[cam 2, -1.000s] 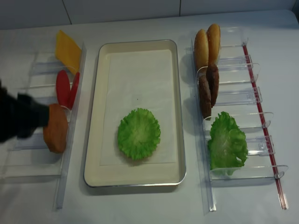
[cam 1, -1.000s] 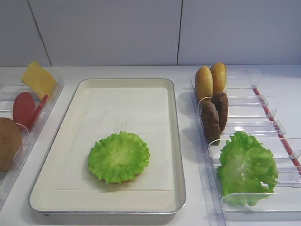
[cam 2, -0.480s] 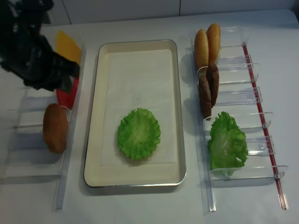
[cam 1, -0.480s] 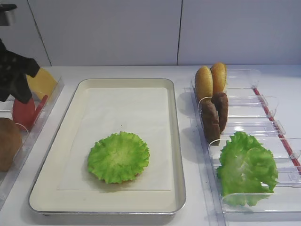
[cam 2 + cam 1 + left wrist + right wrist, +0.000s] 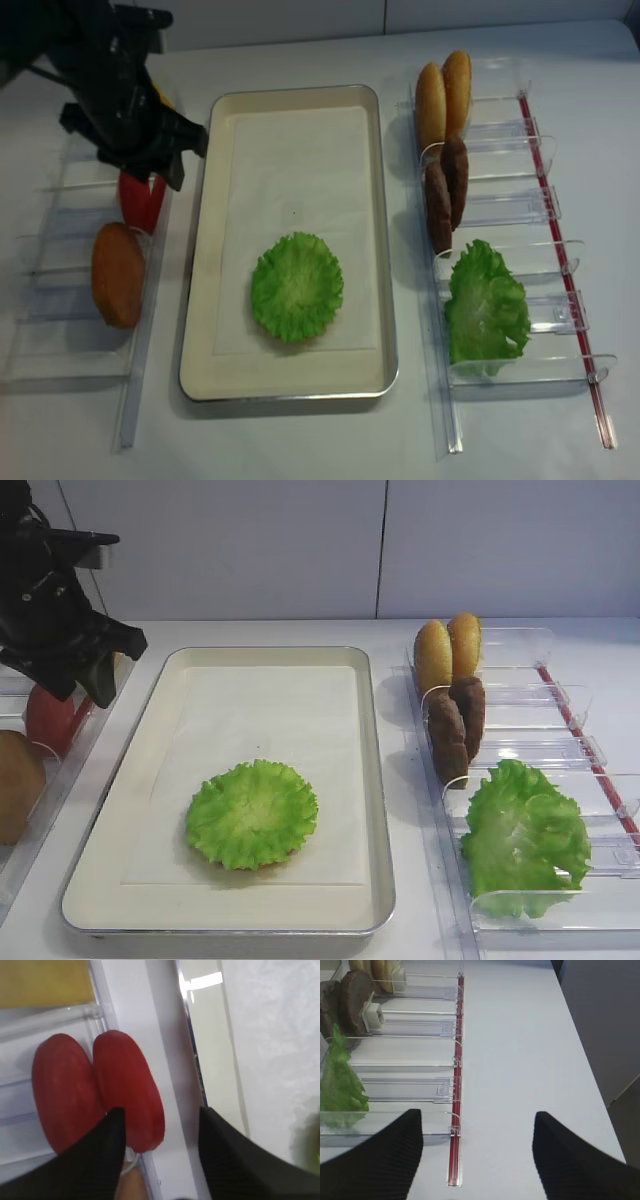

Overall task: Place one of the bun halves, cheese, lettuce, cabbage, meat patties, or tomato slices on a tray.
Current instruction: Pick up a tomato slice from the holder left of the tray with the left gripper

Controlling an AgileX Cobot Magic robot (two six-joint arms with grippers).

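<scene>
From where I stand, one leaf of lettuce [image 5: 252, 813] already lies on top of a brown bun or patty on the paper liner of the tray [image 5: 375, 780], in its near half; the rest of the liner is bare. So at least two ingredients are placed, and I judge that the next one is now being fetched.

The left pincer [image 5: 159, 1135] hangs above the clear bins on the left side of the tabletop [image 5: 300, 440], with its fingers half open and nothing between them. Directly under it stand the two tomato slices [image 5: 95, 1092], upright on edge and touching each other, just outside the tray's left rim. It looks to me that one of these slices is the target, but the fingers do not touch it yet. Beyond the slices lies the yellow cheese [image 5: 45, 982].

The right pincer [image 5: 477, 1152] waits far right, fingers apart and empty, beside the bins with bun halves [image 5: 448, 652], meat patties [image 5: 458, 725] and more lettuce.
</scene>
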